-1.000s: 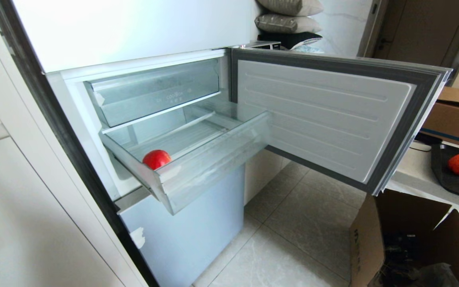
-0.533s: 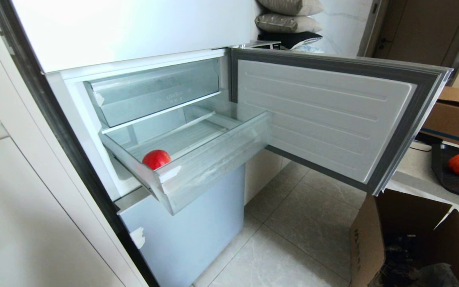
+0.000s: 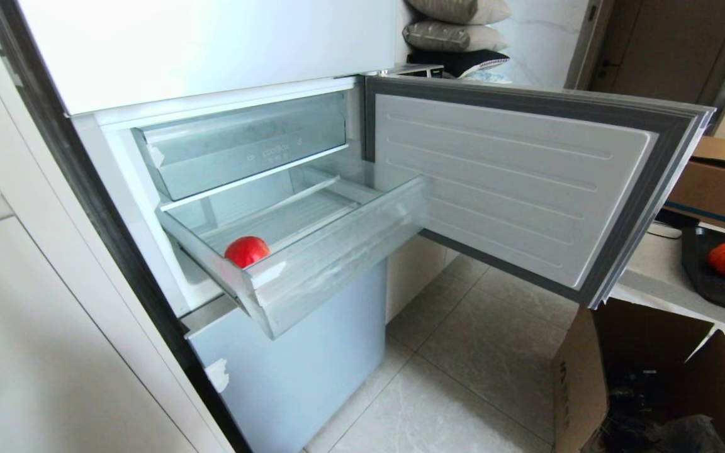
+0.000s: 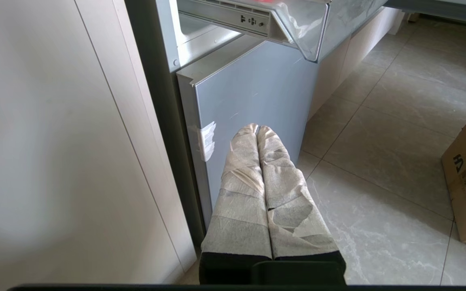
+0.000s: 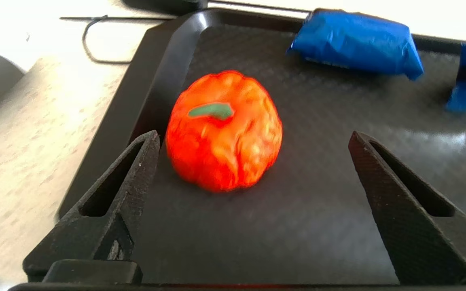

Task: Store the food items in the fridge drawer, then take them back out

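Right tool (image 5: pixel 253 139) agape beside orange pumpkin (image 5: pixel 223 130)

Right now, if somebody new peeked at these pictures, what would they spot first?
Probably the bright red food item, sitting alone near the front left corner of the pulled-out fridge drawer, with the fridge door swung wide open to the right. Next comes the orange pumpkin-shaped piece with a green stem on a black tray, where the right pincer stands open around it without touching.

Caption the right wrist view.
Open right gripper approaches an orange pumpkin-like food item on a black tray.
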Robot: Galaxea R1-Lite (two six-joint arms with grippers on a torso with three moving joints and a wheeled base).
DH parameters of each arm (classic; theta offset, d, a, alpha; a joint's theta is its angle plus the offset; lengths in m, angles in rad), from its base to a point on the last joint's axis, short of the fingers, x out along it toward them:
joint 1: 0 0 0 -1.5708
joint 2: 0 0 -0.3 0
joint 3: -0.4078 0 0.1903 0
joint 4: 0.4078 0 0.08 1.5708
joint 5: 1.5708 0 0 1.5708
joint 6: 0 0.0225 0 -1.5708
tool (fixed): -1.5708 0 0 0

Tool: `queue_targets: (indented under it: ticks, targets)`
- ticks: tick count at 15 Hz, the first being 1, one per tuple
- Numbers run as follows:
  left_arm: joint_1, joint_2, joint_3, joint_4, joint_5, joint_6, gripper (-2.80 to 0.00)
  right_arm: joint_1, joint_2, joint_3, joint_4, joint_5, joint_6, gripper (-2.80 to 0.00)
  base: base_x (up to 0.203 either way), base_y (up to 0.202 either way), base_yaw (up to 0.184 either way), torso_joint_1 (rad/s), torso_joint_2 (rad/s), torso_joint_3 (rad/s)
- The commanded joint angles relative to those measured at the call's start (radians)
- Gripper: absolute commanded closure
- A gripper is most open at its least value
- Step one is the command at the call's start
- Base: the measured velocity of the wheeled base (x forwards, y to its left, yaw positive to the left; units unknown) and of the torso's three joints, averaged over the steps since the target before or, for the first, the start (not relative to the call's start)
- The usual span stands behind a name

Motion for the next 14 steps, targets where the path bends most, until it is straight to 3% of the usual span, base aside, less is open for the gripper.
queue_targets:
  ticks: [1, 4, 14]
  targets:
    - [0.0, 0.002, 0.0, 0.0, 0.0, 0.0, 0.0, -0.002, 0.048, -0.044, -0.003, 0.002, -0.004, -2.8, 0.0, 0.0, 0.0, 0.0, 0.0, 0.0]
    - [0.0, 0.002, 0.0, 0.0, 0.0, -0.001, 0.0, -0.002, 0.088, -0.083, -0.006, 0.061, -0.006, -2.8, 0.0, 0.0, 0.0, 0.0, 0.0, 0.0]
    - [0.0, 0.002, 0.0, 0.0, 0.0, 0.0, 0.0, -0.003, 0.188, -0.211, -0.003, 0.072, -0.034, -2.8, 0.0, 0.0, 0.0, 0.0, 0.0, 0.0]
